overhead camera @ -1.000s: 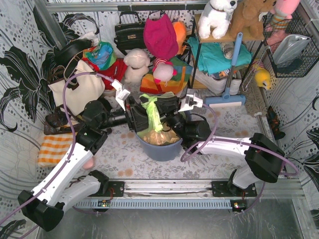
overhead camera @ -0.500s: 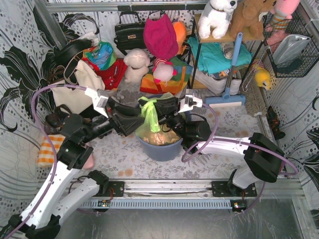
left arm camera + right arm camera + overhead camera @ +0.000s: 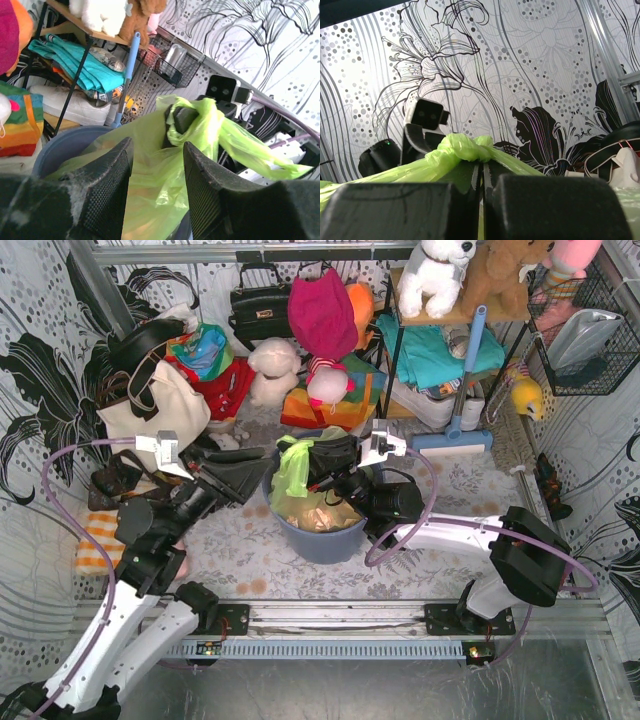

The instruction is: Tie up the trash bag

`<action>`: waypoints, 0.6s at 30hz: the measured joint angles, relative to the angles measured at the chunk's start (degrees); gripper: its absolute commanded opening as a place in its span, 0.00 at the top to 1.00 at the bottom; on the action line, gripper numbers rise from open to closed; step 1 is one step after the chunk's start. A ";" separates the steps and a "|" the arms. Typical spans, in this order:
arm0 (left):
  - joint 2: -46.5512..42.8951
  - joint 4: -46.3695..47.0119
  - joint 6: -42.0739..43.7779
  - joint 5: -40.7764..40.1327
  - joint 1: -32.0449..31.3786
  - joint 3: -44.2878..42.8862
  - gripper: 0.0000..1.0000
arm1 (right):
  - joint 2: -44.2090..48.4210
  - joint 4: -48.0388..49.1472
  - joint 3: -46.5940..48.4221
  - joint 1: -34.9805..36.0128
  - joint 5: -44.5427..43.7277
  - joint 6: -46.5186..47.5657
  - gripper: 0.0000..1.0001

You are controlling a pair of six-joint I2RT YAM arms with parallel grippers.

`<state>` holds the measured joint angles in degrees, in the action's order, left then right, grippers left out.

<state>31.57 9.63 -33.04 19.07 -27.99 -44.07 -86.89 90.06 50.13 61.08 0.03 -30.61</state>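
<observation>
a: bag (image 3: 290, 470) sits in the bin (image 3: 325, 540), knot on top. right gripper (image 3: 482, 176) is pinched on a tail, likely to hold tension.
b: left gripper (image 3: 157, 167) gapes apart nearby, empty.

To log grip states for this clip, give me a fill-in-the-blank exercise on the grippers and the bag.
1. The left gripper is ____ and grips nothing.
2. The right gripper is ____ on the trash bag, by its knot.
3. The trash bag sits ____ the blue-grey bin.
Missing words: open; shut; inside.
</observation>
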 measured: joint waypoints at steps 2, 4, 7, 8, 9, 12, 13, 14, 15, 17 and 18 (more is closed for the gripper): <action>-0.50 1.40 -2.16 -2.54 0.00 1.95 0.47 | 0.07 0.02 0.00 0.00 0.02 0.00 1.00; -0.70 2.95 -4.13 -4.15 0.00 3.32 0.45 | 0.15 0.02 0.00 0.00 0.09 0.00 1.00; -0.24 7.69 -7.26 -4.87 0.00 5.73 0.44 | 0.24 0.04 0.00 0.00 0.39 0.00 1.00; 0.17 9.70 -8.50 -4.59 0.00 6.56 0.44 | 0.26 0.04 0.00 0.00 0.44 0.00 1.00; 0.74 12.04 -9.86 -4.15 0.00 7.45 0.44 | 0.26 0.04 0.00 0.00 0.46 -0.02 1.00; 2.82 19.56 -13.81 -2.16 0.00 10.49 0.46 | 0.26 0.04 0.00 0.00 0.48 -0.02 1.00; 3.43 21.49 -14.91 -1.42 0.00 11.19 0.47 | 0.26 0.04 0.00 0.00 0.48 -0.02 1.00; 4.00 23.34 -15.96 -0.81 0.00 11.74 0.47 | 0.26 0.04 0.00 0.02 0.48 0.00 1.00; 4.48 24.70 -16.70 -0.11 0.00 11.98 0.47 | 0.26 0.04 0.00 0.00 0.48 -0.02 1.00; 5.51 26.77 -17.99 0.79 0.00 12.24 0.47 | 0.26 0.04 0.00 0.00 0.48 0.00 1.00; 5.66 27.41 -18.49 1.14 0.00 12.44 0.47 | 0.26 0.04 0.00 0.00 0.50 -0.02 1.00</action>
<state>37.23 37.04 -51.53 20.21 -27.99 -31.64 -86.63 90.11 50.13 61.08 0.54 -30.63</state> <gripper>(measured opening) 0.536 0.003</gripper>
